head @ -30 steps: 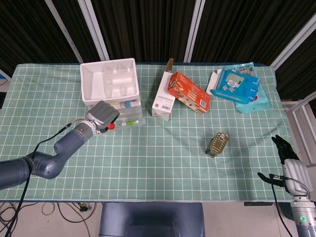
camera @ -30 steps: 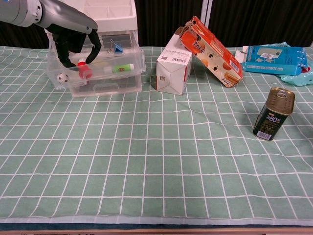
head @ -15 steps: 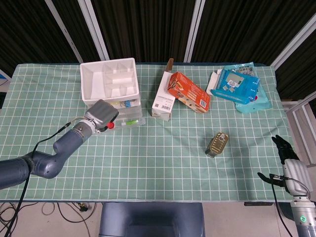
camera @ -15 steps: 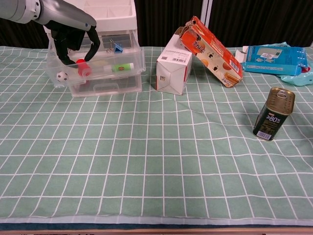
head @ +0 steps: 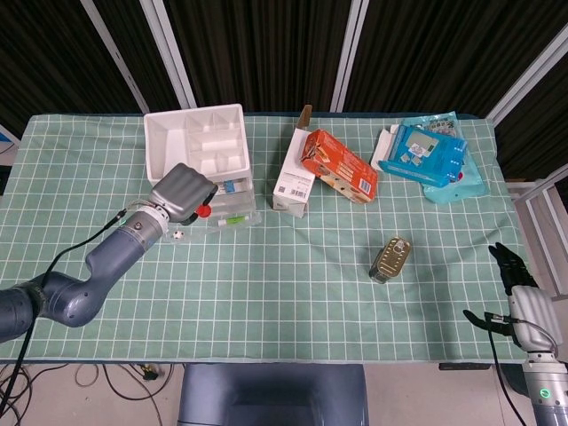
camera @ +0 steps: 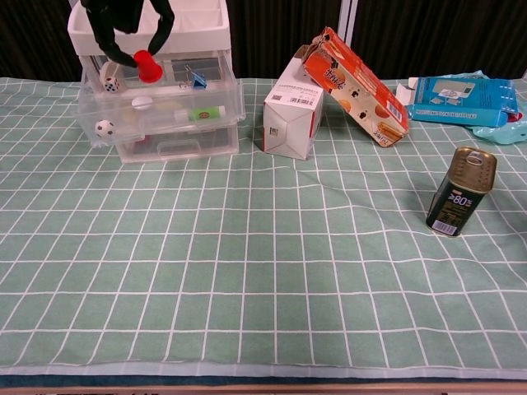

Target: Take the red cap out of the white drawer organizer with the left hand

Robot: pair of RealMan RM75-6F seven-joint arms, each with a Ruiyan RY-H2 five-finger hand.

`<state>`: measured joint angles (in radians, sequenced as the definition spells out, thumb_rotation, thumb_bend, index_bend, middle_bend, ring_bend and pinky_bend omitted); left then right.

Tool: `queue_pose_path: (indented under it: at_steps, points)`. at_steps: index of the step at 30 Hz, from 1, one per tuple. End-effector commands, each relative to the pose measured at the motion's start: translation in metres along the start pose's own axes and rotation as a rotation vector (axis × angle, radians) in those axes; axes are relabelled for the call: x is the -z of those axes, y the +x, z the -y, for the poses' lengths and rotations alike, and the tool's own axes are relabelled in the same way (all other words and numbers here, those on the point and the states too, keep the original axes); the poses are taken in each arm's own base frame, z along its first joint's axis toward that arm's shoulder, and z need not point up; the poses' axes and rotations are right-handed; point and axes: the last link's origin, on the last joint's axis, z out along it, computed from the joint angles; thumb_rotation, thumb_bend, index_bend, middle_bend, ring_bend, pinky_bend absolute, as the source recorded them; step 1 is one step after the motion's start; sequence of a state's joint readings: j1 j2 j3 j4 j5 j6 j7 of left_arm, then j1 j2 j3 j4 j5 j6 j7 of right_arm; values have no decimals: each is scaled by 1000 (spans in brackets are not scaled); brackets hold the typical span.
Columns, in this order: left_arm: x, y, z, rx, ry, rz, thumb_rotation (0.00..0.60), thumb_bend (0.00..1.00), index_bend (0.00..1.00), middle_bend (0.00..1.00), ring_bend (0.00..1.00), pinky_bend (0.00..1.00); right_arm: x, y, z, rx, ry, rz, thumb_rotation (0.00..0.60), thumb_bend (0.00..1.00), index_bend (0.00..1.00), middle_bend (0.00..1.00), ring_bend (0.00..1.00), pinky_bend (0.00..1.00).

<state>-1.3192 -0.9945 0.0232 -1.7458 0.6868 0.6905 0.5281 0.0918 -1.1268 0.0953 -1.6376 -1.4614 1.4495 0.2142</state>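
Note:
The white drawer organizer [head: 195,146] [camera: 202,37] stands at the back left of the table, its clear middle drawer [camera: 165,119] pulled out. My left hand [head: 184,193] [camera: 123,20] hovers above that drawer and pinches the red cap [camera: 148,66] [head: 204,211] between its fingertips, lifted clear of the drawer's rim. The hand's upper part is cut off at the top of the chest view. My right hand [head: 519,293] hangs at the table's right front corner with its fingers apart and nothing in them.
The open drawer holds a small football [camera: 103,127], a dice [camera: 109,76], a white ball [camera: 142,103] and a green-labelled tube [camera: 206,113]. A white carton [camera: 292,111] with an orange box [camera: 354,82] leaning on it stands mid-table. A tin can [camera: 461,191] and blue packets [camera: 461,97] lie right.
My left hand has risen out of the drawer with the red cap, from drawer level to well above the rim. The right hand has not moved.

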Motion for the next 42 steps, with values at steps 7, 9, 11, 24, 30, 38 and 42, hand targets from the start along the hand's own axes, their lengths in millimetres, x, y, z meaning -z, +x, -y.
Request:
queue_pose_path:
  at_steps: [7, 9, 11, 24, 30, 38, 42]
  points:
    - [52, 12, -30, 13, -126, -86, 600, 314, 564, 1000, 1000, 1000, 0, 0, 0, 3, 2, -1, 600, 65, 0, 0, 0, 219]
    - [60, 5, -36, 10, -154, -77, 600, 314, 564, 1000, 1000, 1000, 1, 0, 0, 3, 2, 0, 600, 66, 0, 0, 0, 218]
    - [67, -1, -40, 1, -174, -68, 600, 314, 564, 1000, 1000, 1000, 1, 0, 1, 3, 3, -1, 600, 66, 0, 0, 0, 218]
    - [81, -64, -53, -32, -230, 50, 600, 315, 556, 1000, 1000, 1000, 1, 0, 1, 3, 3, 0, 600, 65, 0, 0, 0, 219]
    - [71, -103, -59, -59, -232, 110, 600, 316, 556, 1000, 1000, 1000, 1, 0, 1, 2, 1, 1, 600, 66, 0, 0, 0, 218]
    - [56, -139, -67, -82, -228, 165, 600, 316, 559, 1000, 1000, 1000, 0, 0, 0, 1, -1, 0, 600, 66, 0, 0, 0, 218]
    - [52, -149, -70, -91, -224, 176, 600, 316, 558, 1000, 1000, 1000, 0, 0, 0, 2, -1, 2, 600, 66, 0, 0, 0, 219]
